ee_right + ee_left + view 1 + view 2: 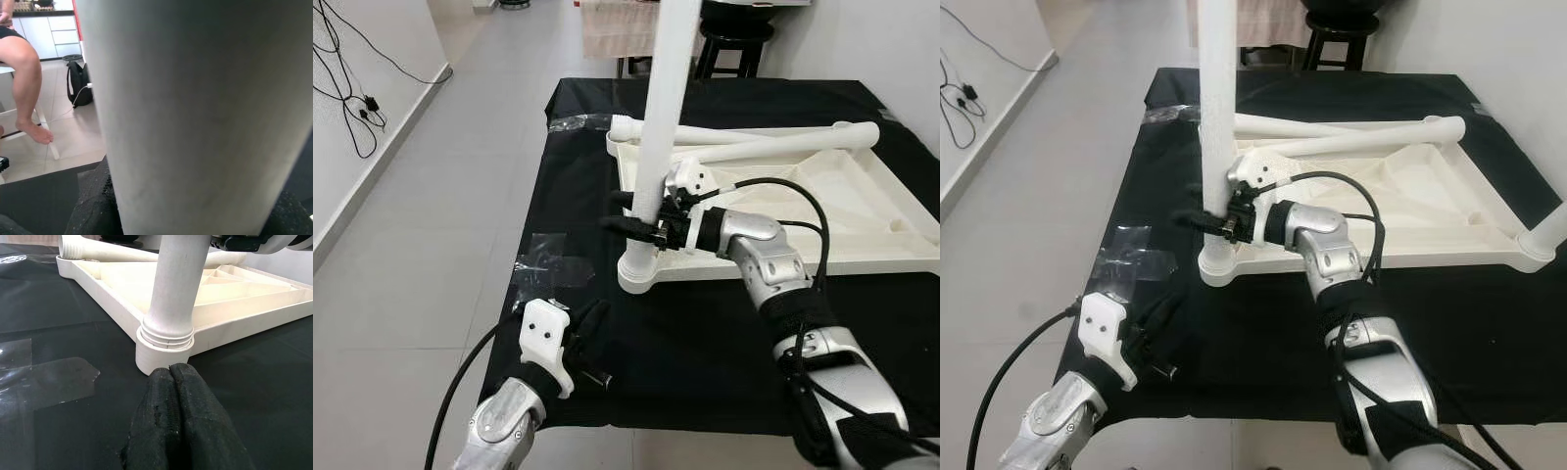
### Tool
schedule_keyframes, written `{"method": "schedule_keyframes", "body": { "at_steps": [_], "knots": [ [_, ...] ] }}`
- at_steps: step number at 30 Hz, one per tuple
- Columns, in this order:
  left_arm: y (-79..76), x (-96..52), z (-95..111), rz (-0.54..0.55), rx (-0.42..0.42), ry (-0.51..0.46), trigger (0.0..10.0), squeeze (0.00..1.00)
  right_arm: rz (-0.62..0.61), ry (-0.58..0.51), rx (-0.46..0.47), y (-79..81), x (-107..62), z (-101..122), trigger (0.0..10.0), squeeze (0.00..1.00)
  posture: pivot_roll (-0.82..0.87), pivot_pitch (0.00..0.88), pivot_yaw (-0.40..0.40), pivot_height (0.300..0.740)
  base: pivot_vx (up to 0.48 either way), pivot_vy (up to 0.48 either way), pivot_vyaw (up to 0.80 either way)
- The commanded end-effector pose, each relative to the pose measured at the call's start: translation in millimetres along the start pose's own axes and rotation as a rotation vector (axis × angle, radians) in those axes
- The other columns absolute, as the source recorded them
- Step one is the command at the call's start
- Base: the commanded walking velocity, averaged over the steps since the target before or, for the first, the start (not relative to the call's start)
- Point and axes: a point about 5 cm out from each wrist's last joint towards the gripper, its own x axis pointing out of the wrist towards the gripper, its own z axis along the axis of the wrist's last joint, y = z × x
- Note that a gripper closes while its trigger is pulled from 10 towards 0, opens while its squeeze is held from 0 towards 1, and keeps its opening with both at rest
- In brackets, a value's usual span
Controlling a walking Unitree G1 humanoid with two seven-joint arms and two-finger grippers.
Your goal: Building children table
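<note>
Left eye view: my right gripper clamps the upright white leg seated in the upturned tabletop's near-left corner socket; my left gripper, fingers pressed together, hovers near the black cloth's near edge.

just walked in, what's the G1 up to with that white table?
It's assembling a children's table. The white tabletop lies upside down on a black cloth. The right gripper is clamped around an upright leg that stands in the near corner socket. The left gripper hovers low over the cloth near that socket, fingers shut and empty. Two more legs lie across the tabletop's far edge.
</note>
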Motion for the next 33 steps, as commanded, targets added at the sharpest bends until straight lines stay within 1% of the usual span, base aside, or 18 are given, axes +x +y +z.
{"method": "schedule_keyframes", "body": {
  "at_steps": [1,4,5,7,9,10,11,12,14,16,21,22,23,24,26,27,28,33],
  "knots": [
    [-1.3,-1.2,-4.3,0.004,-0.009,0.014,10.0,0.00,-0.046,-0.004,0.002,0.4,-2.7,-6.6,0.0,0.00,0.05,0.105,-0.035,0.740,0.000,0.000,0.00],
    [-1.4,-2.0,-3.6,0.004,-0.010,0.013,10.0,0.00,-0.223,0.030,0.019,-3.8,-9.2,-21.5,0.0,0.00,0.05,0.111,-0.035,0.740,0.000,0.000,0.00],
    [-1.4,-2.0,-3.6,0.004,-0.010,0.013,10.0,0.00,-0.223,0.030,0.019,-3.8,-9.2,-21.5,0.0,0.00,0.05,0.111,-0.035,0.740,0.000,0.000,0.00],
    [-1.5,-2.2,-3.4,0.004,-0.010,0.013,10.0,0.00,-0.285,0.048,0.047,-0.7,-10.4,-30.2,0.0,0.00,0.05,0.114,-0.038,0.740,0.000,0.000,0.00],
    [-1.4,-3.0,-3.2,0.004,-0.009,0.013,10.0,0.00,-0.446,0.128,0.040,9.3,-11.0,-51.1,0.0,0.00,0.05,0.115,-0.040,0.740,0.000,0.000,0.00],
    [-1.4,-3.0,-3.2,0.004,-0.009,0.013,10.0,0.00,-0.446,0.128,0.040,9.3,-11.0,-51.1,0.0,0.00,0.05,0.115,-0.040,0.740,0.000,0.000,0.00],
    [-1.2,-3.4,-3.1,0.004,-0.008,0.014,10.0,0.00,-0.615,0.171,0.074,22.0,-12.4,-66.1,0.0,0.00,0.05,0.119,-0.039,0.740,0.000,0.000,0.00],
    [-1.2,-3.4,-3.1,0.004,-0.008,0.014,10.0,0.00,-0.615,0.171,0.074,22.0,-12.4,-66.1,0.0,0.00,0.05,0.119,-0.039,0.740,0.000,0.000,0.00],
    [-0.1,-4.6,-2.7,0.005,-0.006,0.015,10.0,0.00,-0.666,0.212,0.107,61.4,-4.7,-79.1,0.0,0.00,0.05,0.125,-0.032,0.740,0.000,0.000,0.00],
    [0.2,-5.0,-2.9,0.004,-0.006,0.016,10.0,0.00,-0.673,0.220,0.102,69.0,-2.9,-80.4,0.0,0.00,0.04,0.121,-0.027,0.740,0.000,0.000,0.00],
    [0.1,-5.7,-3.8,0.003,-0.007,0.021,10.0,0.00,-0.686,0.219,0.080,59.5,1.4,-77.9,0.0,0.00,0.05,0.119,-0.031,0.740,0.000,0.000,0.00],
    [0.0,-5.7,-3.9,0.005,-0.006,0.021,10.0,0.00,-0.697,0.216,0.077,55.7,2.7,-75.9,4.3,0.00,0.05,0.119,-0.030,0.740,0.000,0.000,0.00],
    [0.0,-5.7,-3.9,0.005,-0.006,0.021,10.0,0.00,-0.697,0.216,0.077,55.7,2.7,-75.9,4.3,0.00,0.05,0.119,-0.030,0.740,0.000,0.000,0.00],
    [0.1,-5.8,-3.8,0.006,-0.005,0.021,10.0,0.00,-0.704,0.201,0.079,53.5,4.6,-72.5,10.0,0.00,0.05,0.119,-0.030,0.740,0.000,0.000,0.00],
    [0.2,-5.7,-3.8,0.007,-0.005,0.021,10.0,0.00,-0.707,0.190,0.081,52.5,5.8,-70.3,10.0,0.00,0.05,0.119,-0.030,0.740,0.000,0.000,0.00],
    [0.4,-5.6,-3.7,0.008,-0.005,0.021,10.0,0.00,-0.686,0.162,0.083,53.4,8.4,-63.7,10.0,0.85,0.05,0.118,-0.029,0.740,0.000,0.000,0.00],
    [0.8,-5.4,-3.7,0.007,-0.005,0.021,10.0,0.00,-0.627,0.120,0.094,53.8,12.6,-55.7,10.0,1.00,0.05,0.118,-0.027,0.740,0.000,0.000,0.00],
    [1.5,-4.3,-3.4,0.005,-0.008,0.020,10.0,0.00,-0.464,0.075,0.072,54.7,19.0,-40.0,10.0,1.00,0.05,0.118,-0.026,0.740,0.000,0.000,0.00]
  ]
}}
